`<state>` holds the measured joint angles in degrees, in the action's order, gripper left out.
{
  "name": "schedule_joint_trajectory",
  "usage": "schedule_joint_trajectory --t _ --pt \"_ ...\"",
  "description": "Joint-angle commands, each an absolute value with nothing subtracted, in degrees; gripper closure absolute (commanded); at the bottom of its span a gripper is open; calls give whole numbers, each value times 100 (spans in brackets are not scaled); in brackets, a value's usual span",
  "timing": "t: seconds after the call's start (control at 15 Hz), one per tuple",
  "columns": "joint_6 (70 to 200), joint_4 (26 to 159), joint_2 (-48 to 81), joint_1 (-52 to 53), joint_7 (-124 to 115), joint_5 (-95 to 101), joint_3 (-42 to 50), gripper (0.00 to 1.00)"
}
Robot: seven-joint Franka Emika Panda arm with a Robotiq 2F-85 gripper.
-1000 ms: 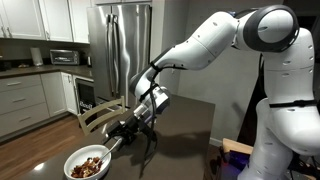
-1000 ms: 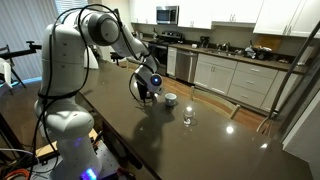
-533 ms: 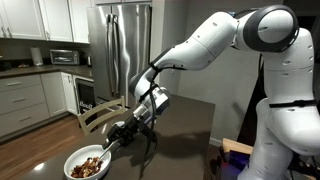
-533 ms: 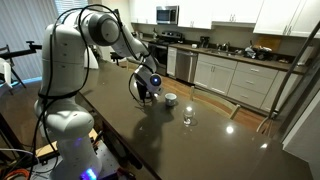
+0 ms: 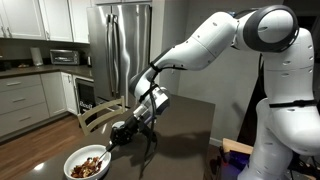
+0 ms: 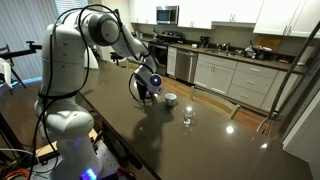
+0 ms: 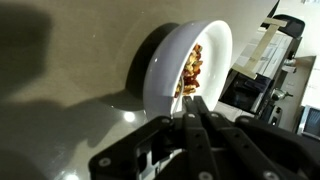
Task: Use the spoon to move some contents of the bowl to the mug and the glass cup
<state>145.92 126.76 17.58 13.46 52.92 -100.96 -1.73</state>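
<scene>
**Spoon (image 5: 109,146) held at the rim of the bowl (image 5: 70,165)**

Clamps the slim handle in the gripper (image 5: 122,131), jaws drawn narrow around it, in an exterior view. Slants down from there to the bowl's near rim, just above the contents (image 5: 90,163), a brown and reddish heap. Cannot tell whether the tip touches them. Rests the bowl on the dark table (image 5: 185,115).

Finds, in an exterior view, the gripper (image 6: 148,95) low over the table, the mug (image 6: 171,99) just beside it and the glass cup (image 6: 187,119) near but apart from the mug. Hides spoon and bowl behind the gripper.

Looks, in the wrist view, past fingers (image 7: 188,125) pressed close together onto the white bowl (image 7: 165,55), with contents (image 7: 192,68) heaped inside, near the fingertips.
</scene>
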Motion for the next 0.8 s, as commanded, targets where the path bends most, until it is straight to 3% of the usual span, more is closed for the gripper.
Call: schedule_joint_trajectory --t 0.0,0.07,0.2,0.73 --pt "14534 12693 1727 1196 5491 -10271 -263 73" --pt "14552 12699 1722 1198 5476 -10253 -261 72" --pt "14561 12718 1725 1192 5412 -10181 -255 61" --pt "14562 12694 1800 1119 5462 -9848 -177 11"
